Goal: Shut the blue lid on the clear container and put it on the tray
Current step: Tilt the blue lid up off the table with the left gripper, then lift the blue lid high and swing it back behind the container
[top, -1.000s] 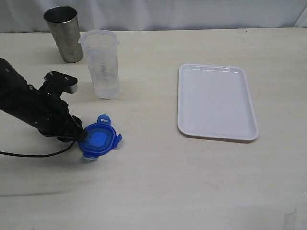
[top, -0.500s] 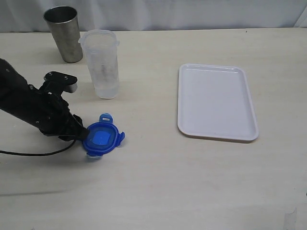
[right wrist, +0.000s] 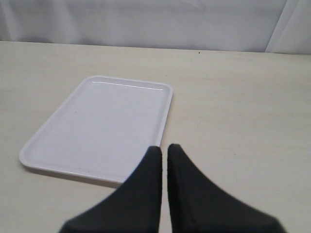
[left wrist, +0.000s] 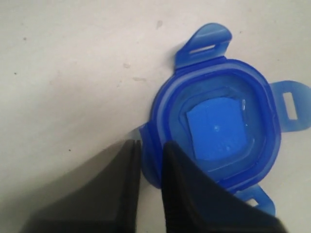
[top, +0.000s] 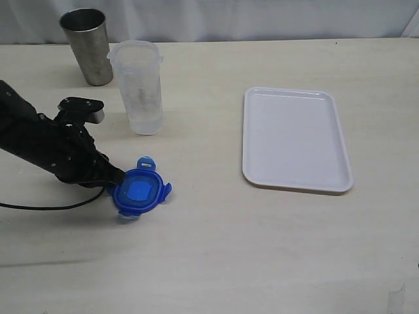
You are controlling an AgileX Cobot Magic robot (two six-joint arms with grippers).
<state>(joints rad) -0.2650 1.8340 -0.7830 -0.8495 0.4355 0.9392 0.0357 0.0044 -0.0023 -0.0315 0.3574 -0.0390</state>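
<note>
The blue lid (top: 141,190) lies on the table left of centre, its flaps spread outward. My left gripper (top: 118,178) reaches it from the left. In the left wrist view the lid (left wrist: 218,131) has its rim pinched between the two black fingers of the left gripper (left wrist: 152,145), one outside the rim and one over it. The clear container (top: 139,88) stands upright and open behind the lid, apart from it. The white tray (top: 296,139) lies to the right. My right gripper (right wrist: 164,148) is shut on nothing, held high above the table, away from the tray (right wrist: 102,126).
A grey metal cup (top: 88,46) stands at the back left, next to the clear container. A black cable trails on the table under the left arm. The right arm does not show in the exterior view.
The left jaws have narrowed onto the lid's rim. The lid has slid a little to the right. The right gripper has not moved.
</note>
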